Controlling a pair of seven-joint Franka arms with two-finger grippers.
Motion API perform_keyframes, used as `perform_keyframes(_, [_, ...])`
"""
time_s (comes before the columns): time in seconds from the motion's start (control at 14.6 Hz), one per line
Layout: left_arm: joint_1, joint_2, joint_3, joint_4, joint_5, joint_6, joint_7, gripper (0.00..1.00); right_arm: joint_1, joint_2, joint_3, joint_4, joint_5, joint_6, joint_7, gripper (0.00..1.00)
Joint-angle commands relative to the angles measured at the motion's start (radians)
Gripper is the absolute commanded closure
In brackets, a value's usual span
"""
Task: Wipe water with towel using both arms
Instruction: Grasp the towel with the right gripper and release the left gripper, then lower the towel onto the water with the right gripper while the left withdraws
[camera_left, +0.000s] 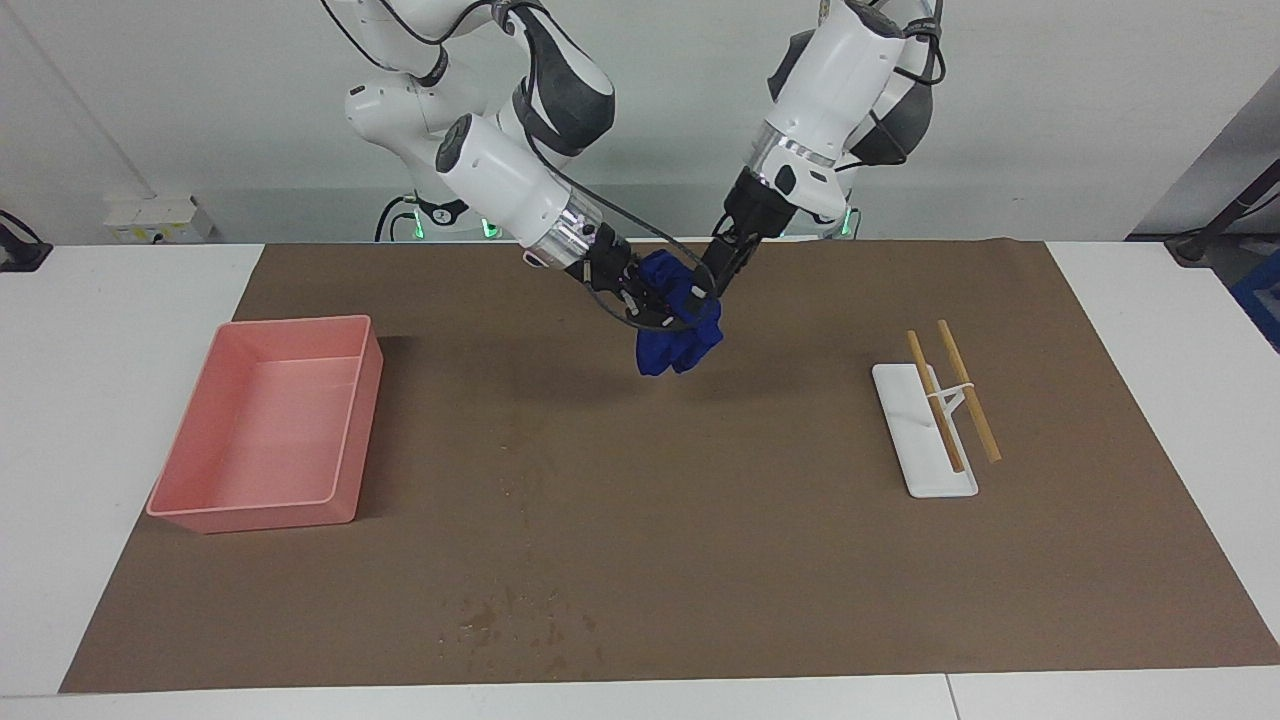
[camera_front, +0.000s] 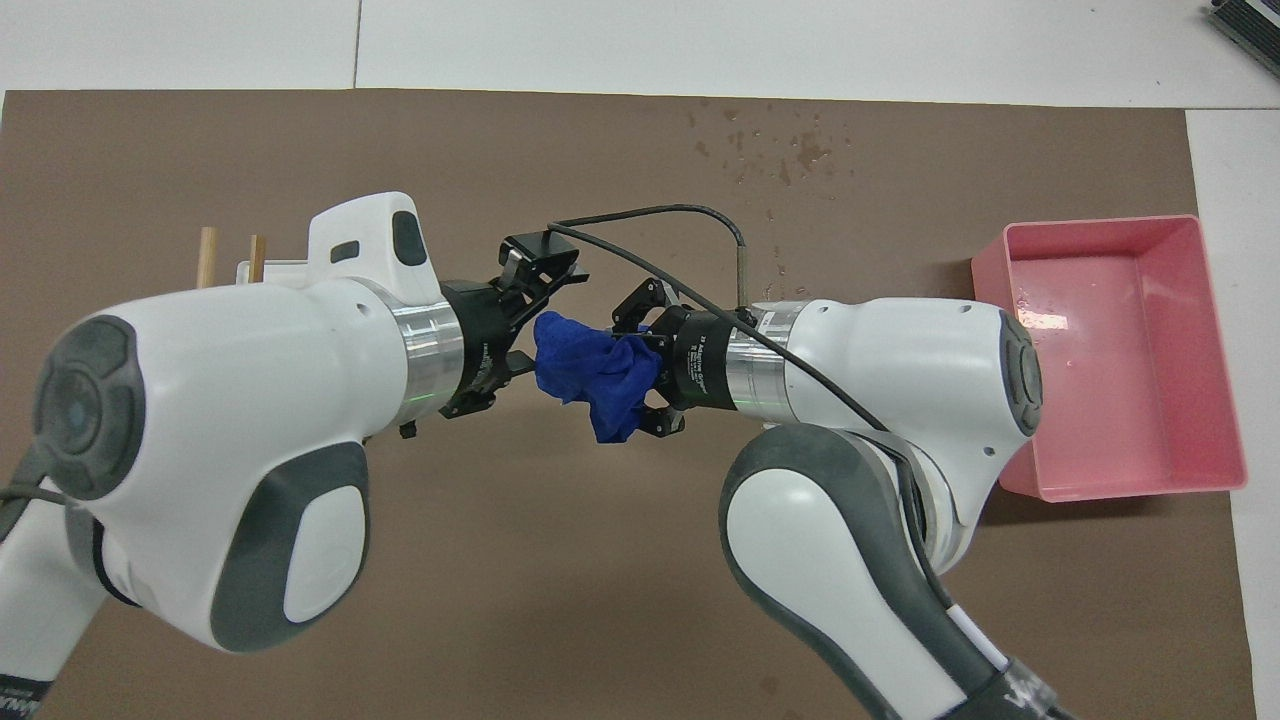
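I have the towel (camera_left: 680, 325) up in the air at the upper centre of the facing view, bunched in the right gripper over bare mat (camera_left: 640, 560). The right gripper (camera_left: 655, 305) comes in from the upper left of that view and is clenched on the towel's bulk. The left gripper (camera_left: 712, 290) comes in from the upper right and is open beside the towel. In the overhead view the same towel (camera_front: 598, 375) sits mid-frame between the two wrists.

The water (camera_left: 520, 620) lies low in the facing view, near the bottom centre, a scatter of specks among darker blotches, well apart from the towel. In the overhead view it (camera_front: 790, 150) is in the upper middle.

This looks like a handover before the wipe. To do it well, I judge that I should not let the right gripper release until the left has a firm hold, since the towel is a loose lump and could slip out. Then I should lower it flat onto the mat short of the specks and drag it through them with steady downward pressure. I should steer clear of the tray (camera_left: 270, 430) and the chopsticks (camera_left: 950, 395) at either side.
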Motion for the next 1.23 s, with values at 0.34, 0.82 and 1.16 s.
perform_keyframes(0.34, [0.258, -0.001, 0.002, 0.047, 0.202, -0.269, 0.589, 0.00, -0.043, -0.044, -0.008, -0.011, -0.340, -0.344, -0.290, 1.00])
perform_keyframes(0.82, [0.303, 0.050, 0.009, 0.247, 0.434, -0.657, 1.123, 0.00, -0.115, -0.073, -0.007, -0.011, -0.692, -0.620, -0.667, 1.00])
perform_keyframes(1.16, [0.361, 0.082, 0.012, 0.314, 0.368, -0.756, 1.125, 0.00, -0.190, -0.142, -0.005, -0.144, -0.786, -0.690, -0.989, 1.00])
